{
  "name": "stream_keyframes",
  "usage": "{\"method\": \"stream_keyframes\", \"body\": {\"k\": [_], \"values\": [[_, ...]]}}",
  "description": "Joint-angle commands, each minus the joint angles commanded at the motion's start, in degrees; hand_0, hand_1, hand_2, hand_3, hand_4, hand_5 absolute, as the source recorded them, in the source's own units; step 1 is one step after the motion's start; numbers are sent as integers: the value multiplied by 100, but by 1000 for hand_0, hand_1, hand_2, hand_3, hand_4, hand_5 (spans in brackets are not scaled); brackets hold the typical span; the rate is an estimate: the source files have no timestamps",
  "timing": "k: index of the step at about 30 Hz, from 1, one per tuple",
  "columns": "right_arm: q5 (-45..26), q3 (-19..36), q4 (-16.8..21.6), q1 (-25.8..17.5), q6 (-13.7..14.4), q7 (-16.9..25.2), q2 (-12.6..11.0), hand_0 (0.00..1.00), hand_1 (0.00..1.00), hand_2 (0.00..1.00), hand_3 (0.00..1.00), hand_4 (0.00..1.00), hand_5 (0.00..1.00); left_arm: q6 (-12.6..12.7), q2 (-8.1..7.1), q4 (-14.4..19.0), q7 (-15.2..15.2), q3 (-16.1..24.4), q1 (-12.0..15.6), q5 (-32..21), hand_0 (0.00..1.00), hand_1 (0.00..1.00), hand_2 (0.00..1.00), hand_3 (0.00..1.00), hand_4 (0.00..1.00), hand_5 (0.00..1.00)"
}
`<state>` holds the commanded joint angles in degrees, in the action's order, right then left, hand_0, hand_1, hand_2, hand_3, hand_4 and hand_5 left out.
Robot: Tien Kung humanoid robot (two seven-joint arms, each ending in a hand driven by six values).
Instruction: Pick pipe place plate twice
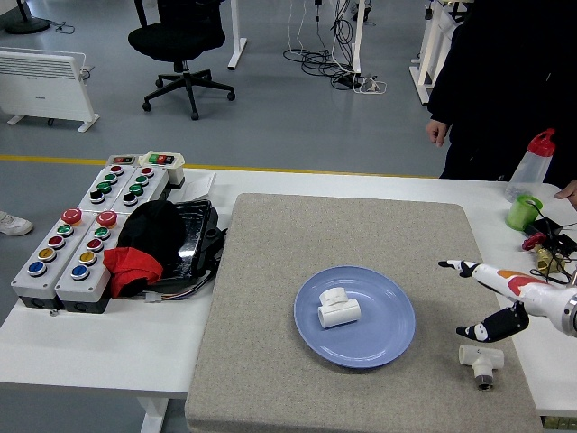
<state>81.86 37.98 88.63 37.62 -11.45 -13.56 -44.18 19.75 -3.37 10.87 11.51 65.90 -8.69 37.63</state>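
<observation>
So the right hand [491, 302] is hovering over the mat's [270, 271] right edge with fingers spread wide, holding nothing; one white pipe fitting [480, 360] is lying on the mat just below the hand, near its lower finger but not touching; the other pipe fitting [336, 308] is sitting on the blue plate [379, 338] well off to the hand's left.
</observation>
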Motion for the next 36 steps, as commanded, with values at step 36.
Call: {"method": "stream_keyframes", "body": {"k": [36], "values": [[764, -375, -292, -323, -84, 179, -104, 769, 748, 783, 834, 759, 264, -22, -3, -8, -1, 24, 9, 43, 740, 782, 748, 716, 475, 998]]}}
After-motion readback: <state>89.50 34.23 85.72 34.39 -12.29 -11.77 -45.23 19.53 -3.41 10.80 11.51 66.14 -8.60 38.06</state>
